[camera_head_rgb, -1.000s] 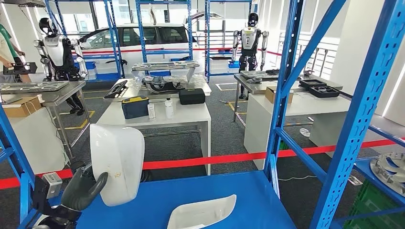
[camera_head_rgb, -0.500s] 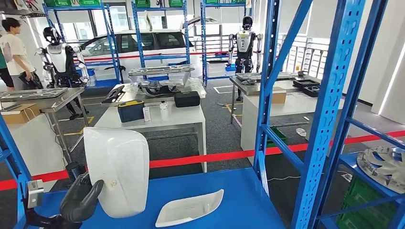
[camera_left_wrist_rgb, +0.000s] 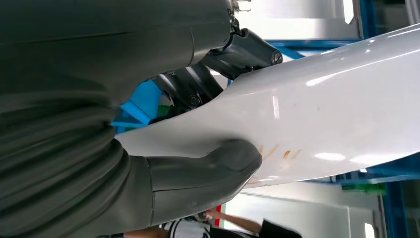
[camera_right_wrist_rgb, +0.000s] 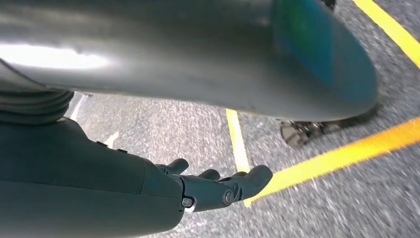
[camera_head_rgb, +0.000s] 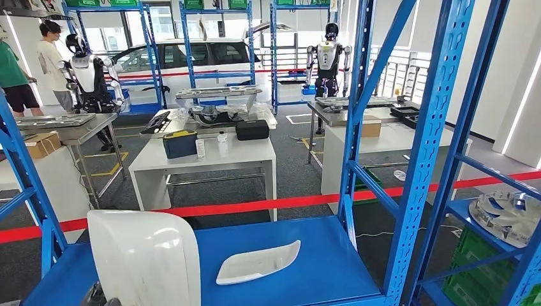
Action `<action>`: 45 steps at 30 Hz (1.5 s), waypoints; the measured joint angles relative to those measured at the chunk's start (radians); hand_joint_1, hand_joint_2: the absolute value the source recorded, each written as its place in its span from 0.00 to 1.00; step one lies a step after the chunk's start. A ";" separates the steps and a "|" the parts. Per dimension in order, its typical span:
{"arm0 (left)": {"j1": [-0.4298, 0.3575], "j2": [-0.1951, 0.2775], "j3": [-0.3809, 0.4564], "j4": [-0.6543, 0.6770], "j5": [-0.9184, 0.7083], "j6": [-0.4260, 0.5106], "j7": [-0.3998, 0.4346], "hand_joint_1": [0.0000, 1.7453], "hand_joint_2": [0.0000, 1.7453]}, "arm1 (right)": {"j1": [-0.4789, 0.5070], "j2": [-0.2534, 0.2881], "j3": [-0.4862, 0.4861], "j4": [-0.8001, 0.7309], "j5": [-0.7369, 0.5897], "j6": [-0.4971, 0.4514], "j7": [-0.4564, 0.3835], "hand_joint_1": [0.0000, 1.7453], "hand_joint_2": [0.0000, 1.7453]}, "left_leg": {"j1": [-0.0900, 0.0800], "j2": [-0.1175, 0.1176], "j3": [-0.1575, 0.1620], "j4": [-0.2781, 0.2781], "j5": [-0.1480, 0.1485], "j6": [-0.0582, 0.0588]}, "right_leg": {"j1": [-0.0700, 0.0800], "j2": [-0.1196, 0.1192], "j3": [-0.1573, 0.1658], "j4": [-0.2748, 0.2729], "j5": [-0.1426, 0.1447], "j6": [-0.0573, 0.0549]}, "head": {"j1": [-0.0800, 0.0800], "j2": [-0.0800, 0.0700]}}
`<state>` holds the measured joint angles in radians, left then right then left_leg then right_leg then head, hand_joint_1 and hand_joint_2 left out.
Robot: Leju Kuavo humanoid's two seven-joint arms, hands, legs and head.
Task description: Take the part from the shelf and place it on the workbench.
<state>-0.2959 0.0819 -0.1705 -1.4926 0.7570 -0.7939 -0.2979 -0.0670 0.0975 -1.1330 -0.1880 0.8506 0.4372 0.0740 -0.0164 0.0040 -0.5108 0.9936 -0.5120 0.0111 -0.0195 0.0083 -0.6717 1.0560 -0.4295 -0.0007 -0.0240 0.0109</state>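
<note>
My left hand [camera_left_wrist_rgb: 163, 163] holds the white part [camera_head_rgb: 143, 258]: in the left wrist view my thumb presses one glossy face, marked there with small orange smears, while my darker fingers [camera_left_wrist_rgb: 198, 87] clamp the other side. From my head view the part stands upright at the lower left, above the left end of the blue shelf [camera_head_rgb: 319, 255]. A second white part [camera_head_rgb: 258, 262] lies flat on that shelf, just right of the one I hold and apart from it. Beyond a red tape barrier stands a white counter [camera_head_rgb: 204, 158] carrying dark cases. Further right, my right hand [camera_right_wrist_rgb: 213, 188] hangs over grey floor with yellow lines [camera_right_wrist_rgb: 327, 158], fingers loosely spread, holding nothing.
</note>
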 joint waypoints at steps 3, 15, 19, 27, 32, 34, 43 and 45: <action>0.087 -0.001 -0.004 -0.066 -0.049 -0.002 -0.058 1.00 1.00 | 0.004 0.002 -0.001 0.000 0.008 0.006 -0.001 0.00 0.00 | 0.004 0.004 -0.028 -0.007 0.035 0.015 | 0.000 -0.002 -0.034 0.134 -0.142 0.007 | 0.001 0.000; 0.231 0.040 -0.006 -0.174 -0.260 0.009 -0.150 1.00 1.00 | -0.002 -0.002 -0.002 0.000 0.022 0.009 0.006 0.00 0.00 | 0.008 0.001 -0.152 0.057 0.093 -0.030 | 0.011 -0.005 0.149 -0.016 -0.117 -0.030 | -0.002 0.000; 0.235 0.057 -0.008 -0.174 -0.281 0.016 -0.162 1.00 1.00 | -0.004 -0.001 -0.011 0.000 0.014 0.009 0.010 0.00 0.00 | 0.018 -0.002 -0.199 0.239 -0.083 -0.050 | 0.010 -0.012 0.095 -0.019 -0.068 -0.045 | -0.004 0.000; 0.241 0.089 -0.009 -0.178 -0.298 0.048 -0.193 1.00 1.00 | -0.003 0.000 -0.016 0.000 0.020 0.009 -0.009 0.00 0.00 | 0.026 -0.005 0.049 0.039 -0.052 -0.048 | 0.010 -0.016 -0.003 -0.018 0.031 -0.015 | -0.005 0.000; 0.250 0.100 -0.007 -0.181 -0.301 0.051 -0.199 1.00 1.00 | 0.003 0.004 -0.016 0.001 0.044 0.010 -0.002 0.00 0.00 | 0.011 0.001 0.023 0.002 -0.019 0.002 | -0.004 -0.014 -0.025 0.012 0.000 0.013 | -0.004 0.000; 0.266 0.103 -0.004 -0.182 -0.306 0.056 -0.208 1.00 1.00 | 0.006 0.008 -0.015 0.001 0.057 0.012 -0.002 0.00 0.00 | 0.008 0.003 -0.006 0.003 0.006 0.014 | -0.001 -0.014 -0.052 0.123 -0.117 0.012 | -0.003 0.000; 0.345 0.116 0.033 -0.197 -0.336 0.061 -0.235 1.00 1.00 | 0.000 0.002 -0.006 0.001 0.080 0.010 -0.006 0.00 0.00 | -0.002 0.008 -0.135 0.040 0.101 0.000 | 0.035 -0.010 0.205 -0.031 -0.142 -0.026 | -0.001 0.001; 0.355 0.115 0.042 -0.205 -0.340 0.061 -0.235 1.00 1.00 | 0.000 0.002 -0.004 0.002 0.080 0.010 -0.010 0.00 0.00 | 0.000 0.008 -0.140 0.039 0.116 -0.011 | 0.035 -0.011 0.199 -0.049 -0.133 -0.032 | -0.002 0.000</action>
<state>0.0594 0.1974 -0.1285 -1.6975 0.4171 -0.7324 -0.5330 -0.0667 0.0998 -1.1369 -0.1864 0.9308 0.4471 0.0643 -0.0164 0.0125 -0.6507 1.0327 -0.3962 -0.0001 0.0156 -0.0027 -0.4730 1.0073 -0.5628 -0.0323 -0.0257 0.0113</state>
